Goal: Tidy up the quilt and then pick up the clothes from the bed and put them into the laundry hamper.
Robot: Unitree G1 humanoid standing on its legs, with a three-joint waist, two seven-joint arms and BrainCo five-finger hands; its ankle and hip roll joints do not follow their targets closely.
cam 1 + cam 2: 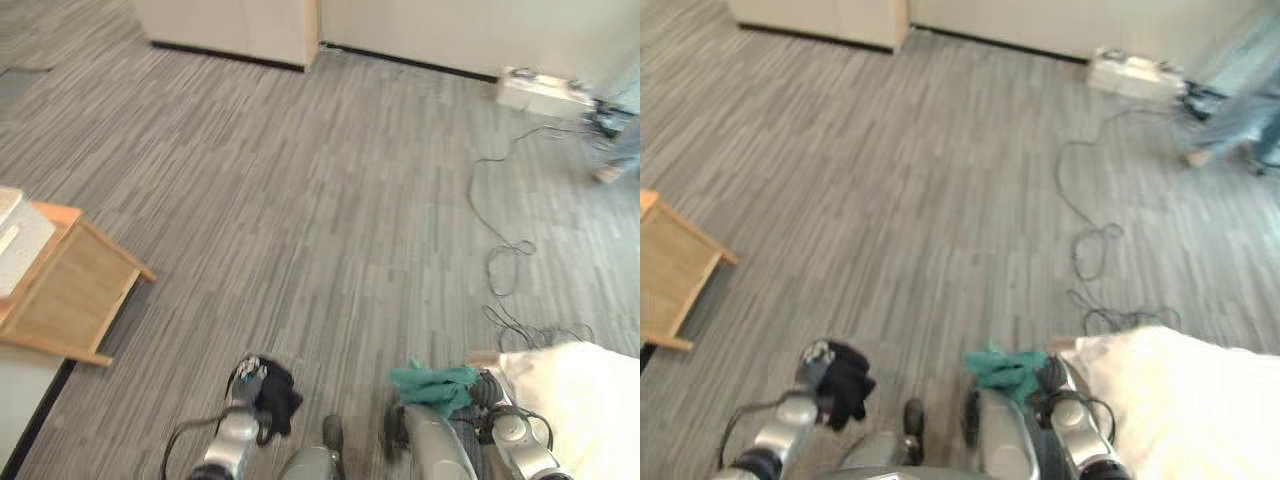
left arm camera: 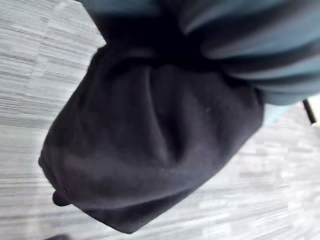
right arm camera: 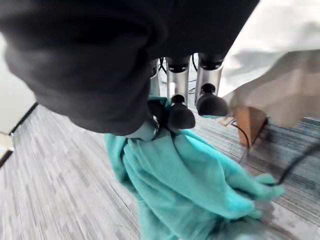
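Quilt (image 1: 575,400), white, lies on the bed at the lower right of the eye views, its edge hanging just beside the right arm. Floor (image 1: 330,200), grey striped carpet, takes up most of the scene, with a thin cable (image 1: 495,250) looping across it. Wooden stand (image 1: 70,295), light brown, sits at the far left, well apart from both arms. Teal garment (image 3: 185,185), bunched and hanging, is pinched by the curled fingers (image 3: 180,116) of the right robot hand (image 1: 487,390). Black garment (image 2: 150,145), a smaller wad, hangs from the left robot hand (image 1: 245,378), whose fingers curl round it. A white laundry hamper can be partly made out on the wooden stand.

Risk, as a judgement: both garments dangle loosely from small pinches, so a swing of the arms while walking could shake one free onto the floor; the loose cable lies near a likely path and could snag.
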